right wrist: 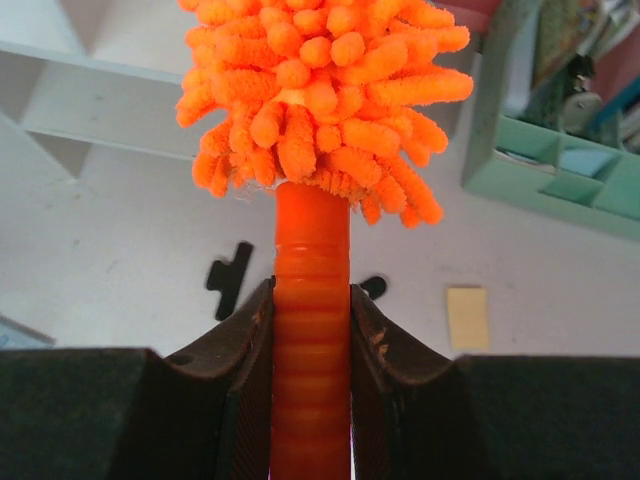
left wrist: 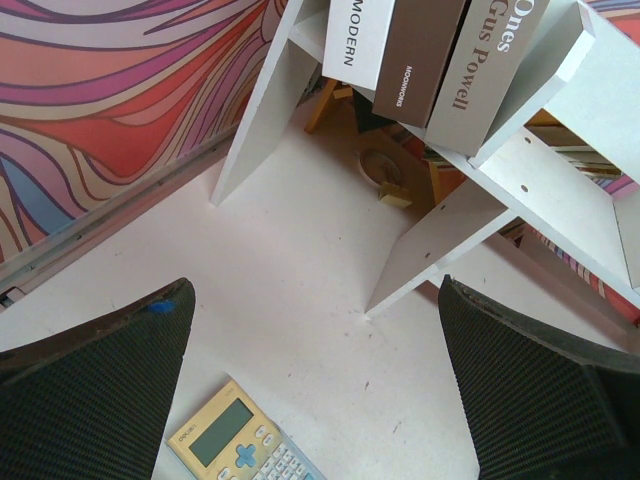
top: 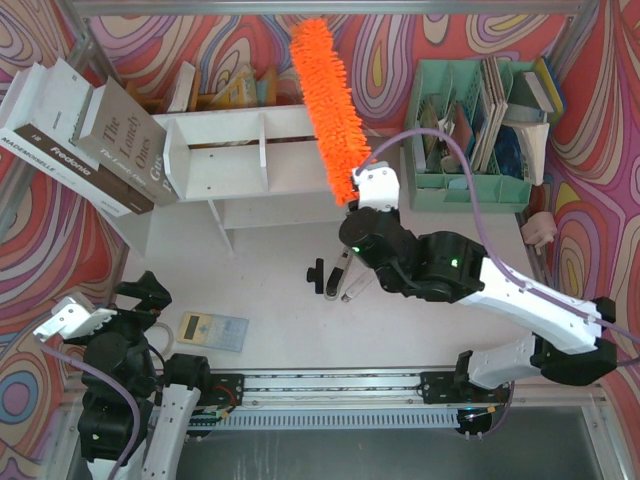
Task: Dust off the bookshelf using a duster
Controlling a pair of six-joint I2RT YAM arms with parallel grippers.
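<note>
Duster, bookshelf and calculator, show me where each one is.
duster (top: 325, 95), top external view, middle of the fluffy head.
bookshelf (top: 228, 162), top external view, on a white board.
calculator (top: 212, 331), top external view, centre of its body.

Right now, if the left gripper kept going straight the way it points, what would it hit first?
Probably the bookshelf. The open left gripper points almost level, so it likely reaches the bookshelf before the table.

Calculator (top: 212, 331), books (top: 85, 135), green organiser (top: 470, 192)
</note>
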